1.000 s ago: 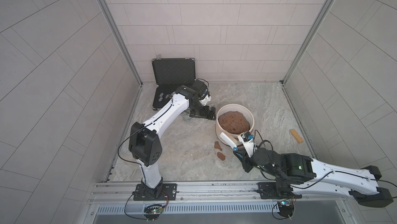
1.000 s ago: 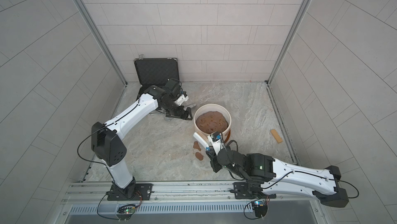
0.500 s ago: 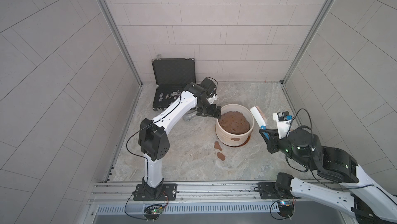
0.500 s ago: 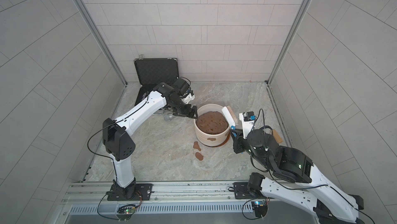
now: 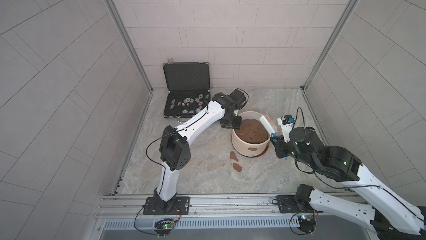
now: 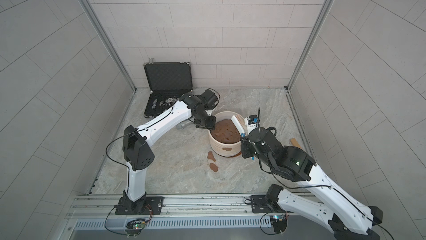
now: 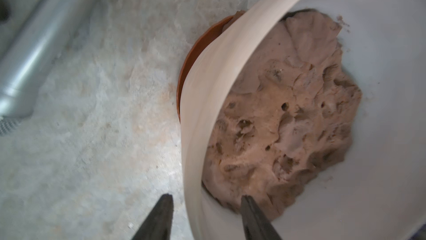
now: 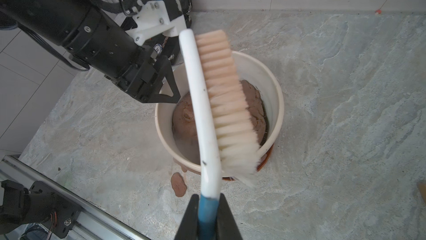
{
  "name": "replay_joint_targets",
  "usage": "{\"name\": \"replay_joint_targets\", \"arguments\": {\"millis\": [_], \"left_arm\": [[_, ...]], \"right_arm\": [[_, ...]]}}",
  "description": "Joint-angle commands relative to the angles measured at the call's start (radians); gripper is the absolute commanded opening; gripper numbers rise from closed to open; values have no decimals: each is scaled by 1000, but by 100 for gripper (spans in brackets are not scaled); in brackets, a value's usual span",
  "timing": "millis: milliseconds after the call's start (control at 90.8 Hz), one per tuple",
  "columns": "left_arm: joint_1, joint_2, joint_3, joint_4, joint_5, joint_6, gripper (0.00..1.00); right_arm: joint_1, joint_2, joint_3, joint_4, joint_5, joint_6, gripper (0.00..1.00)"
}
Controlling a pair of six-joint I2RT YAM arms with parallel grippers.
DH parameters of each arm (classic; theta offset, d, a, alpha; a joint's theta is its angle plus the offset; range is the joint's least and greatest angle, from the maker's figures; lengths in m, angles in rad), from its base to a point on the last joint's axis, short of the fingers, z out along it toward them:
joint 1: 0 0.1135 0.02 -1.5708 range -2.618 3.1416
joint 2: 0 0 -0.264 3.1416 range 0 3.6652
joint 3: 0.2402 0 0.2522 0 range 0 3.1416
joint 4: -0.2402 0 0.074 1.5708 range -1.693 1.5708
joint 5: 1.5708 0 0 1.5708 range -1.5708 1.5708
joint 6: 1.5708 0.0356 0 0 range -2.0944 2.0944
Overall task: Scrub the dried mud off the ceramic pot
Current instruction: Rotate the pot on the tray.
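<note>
Ceramic pot (image 5: 244, 147) stands upright on its saucer (image 5: 265, 153) mid-floor, with the soil mound (image 5: 251, 130) inside.

Brush (image 5: 267, 123) is now raised over the rim on the right arm's side; 1 s ago it was low by the front wall.

Right gripper (image 8: 207, 196) is clamped on the brush's blue handle.

Left gripper (image 7: 206, 202) has come across to the rim. Its fingers have narrowed, 1 inside and 1 outside; I cannot tell whether they touch.

Dried mud (image 5: 252, 149): 1 patch on the front wall, 2 loose in front.

Judgement: the left arm is closing on the rim to brace the pot and scrubbing is paused.
</note>
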Motion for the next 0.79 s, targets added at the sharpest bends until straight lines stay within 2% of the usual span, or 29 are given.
{"name": "replay_joint_targets", "arguments": {"millis": [0, 33, 209, 297, 440, 627, 782], "left_arm": [[-2, 35, 41, -57, -58, -1, 32], [-2, 39, 40, -56, -67, 9, 31], [-4, 78, 79, -69, -125, 36, 6], [-3, 110, 159, -99, -183, 63, 4], [6, 143, 250, -110, -179, 147, 4], [23, 196, 325, -85, -51, 358, 1], [34, 262, 428, -106, 82, 489, 1]], "right_arm": [[-28, -3, -21, 32, -47, -17, 0], [-35, -5, -30, 34, -58, -17, 0], [-86, -22, -77, 68, -100, -28, 0], [-113, -22, -91, 84, -144, -40, 0], [-131, -44, -125, 122, -255, -96, 0], [-131, -90, -133, 157, -410, -166, 0], [-131, -106, -119, 144, -460, -205, 0]]}}
